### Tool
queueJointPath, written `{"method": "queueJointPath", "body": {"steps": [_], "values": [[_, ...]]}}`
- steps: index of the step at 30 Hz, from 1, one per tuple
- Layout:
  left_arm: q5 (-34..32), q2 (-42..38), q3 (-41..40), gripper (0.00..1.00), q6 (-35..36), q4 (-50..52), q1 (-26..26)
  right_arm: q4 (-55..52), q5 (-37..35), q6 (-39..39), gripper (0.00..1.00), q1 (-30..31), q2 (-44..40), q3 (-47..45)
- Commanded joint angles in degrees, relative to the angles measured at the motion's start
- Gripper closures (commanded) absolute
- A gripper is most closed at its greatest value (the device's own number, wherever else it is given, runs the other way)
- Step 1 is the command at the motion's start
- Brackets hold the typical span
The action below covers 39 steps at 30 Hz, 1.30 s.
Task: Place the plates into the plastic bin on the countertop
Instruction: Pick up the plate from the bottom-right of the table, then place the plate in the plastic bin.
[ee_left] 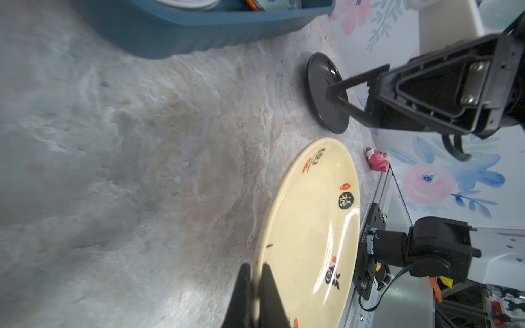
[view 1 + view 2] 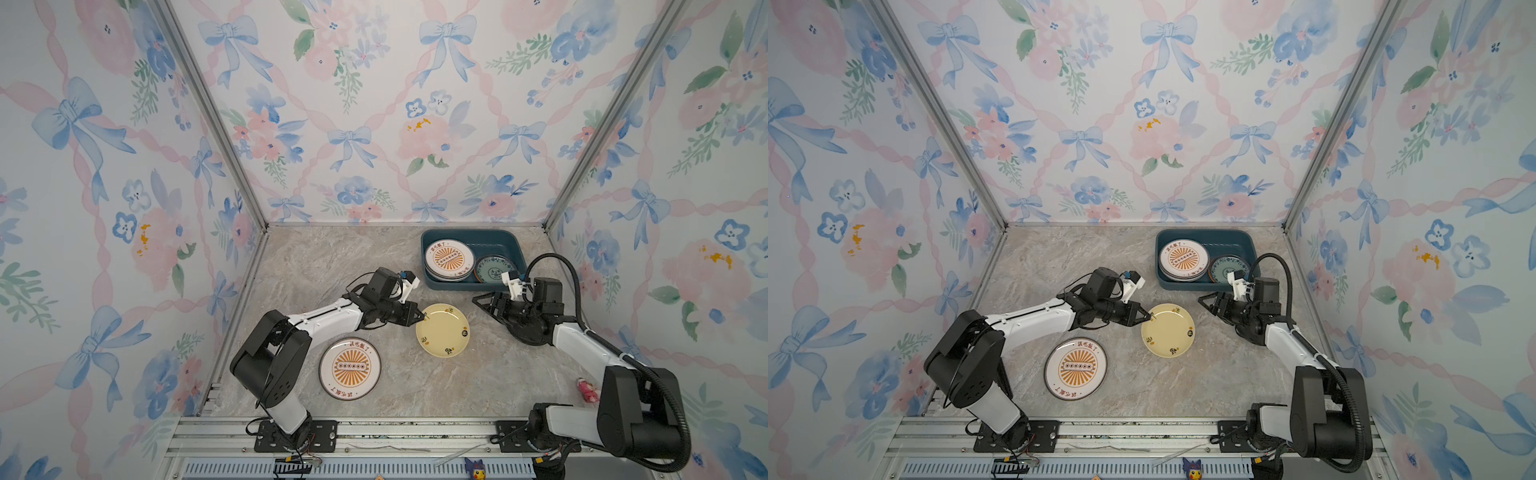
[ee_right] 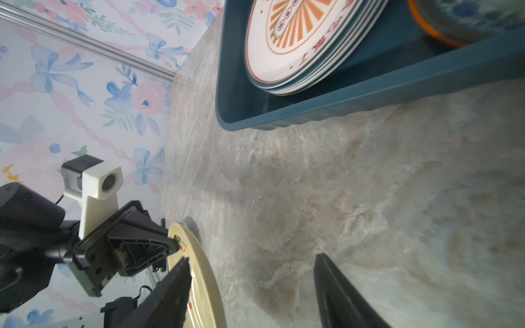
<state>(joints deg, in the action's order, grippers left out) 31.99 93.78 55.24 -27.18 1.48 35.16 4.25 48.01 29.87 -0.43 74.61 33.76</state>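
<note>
The left gripper [image 2: 422,317] pinched the yellow plate [image 2: 443,330] by the rim between its fingers; the right gripper [image 2: 476,301] gaped wide, empty, nearby. A slow, level lift to the bin [image 2: 451,286] seemed safest.

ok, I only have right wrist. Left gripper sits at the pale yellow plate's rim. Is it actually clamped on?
Observer: Yes. The left wrist view shows the left gripper shut on the rim of the pale yellow plate.
Operator: Other plates left to pick?
Observer: A sunburst plate lies flat on the countertop, next to the left arm.
Operator: That all?
Observer: No. A black plate lies on the countertop close by the right arm.
</note>
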Motion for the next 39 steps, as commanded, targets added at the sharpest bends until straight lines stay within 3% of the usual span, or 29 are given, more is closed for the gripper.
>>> {"method": "queueJointPath", "body": {"steps": [1,11,18,21,25,32,34,39], "values": [[2.3,-2.1,-0.3,1.00,0.4,0.3,-2.7,12.7,5.9,4.7,0.33,2.7,1.6,-2.2],[3.1,-1.7,2.6,1.00,0.1,1.2,-6.2,21.4,5.8,7.4,0.33,11.8,4.7,-2.5],[3.2,-1.3,3.7,1.00,0.1,1.1,-6.9,28.0,5.5,11.5,0.39,15.0,10.9,-1.5],[3.2,-1.1,3.7,1.00,0.1,1.0,-7.4,34.5,6.3,15.6,0.47,15.9,14.2,-1.6],[3.2,-0.8,3.4,1.00,-0.2,0.2,-8.0,47.6,7.2,24.5,0.68,16.5,19.6,-2.1],[2.9,-0.9,2.7,1.00,-0.2,-0.2,-8.5,71.2,8.4,40.5,0.88,16.6,31.2,-1.3],[2.9,-1.1,2.5,1.00,-0.2,-0.2,-8.7,76.3,8.4,44.3,0.98,16.5,34.4,-0.6],[2.9,-1.6,1.8,1.00,0.0,-0.2,-9.0,75.0,7.5,43.5,1.00,16.9,36.2,-0.1]]}}
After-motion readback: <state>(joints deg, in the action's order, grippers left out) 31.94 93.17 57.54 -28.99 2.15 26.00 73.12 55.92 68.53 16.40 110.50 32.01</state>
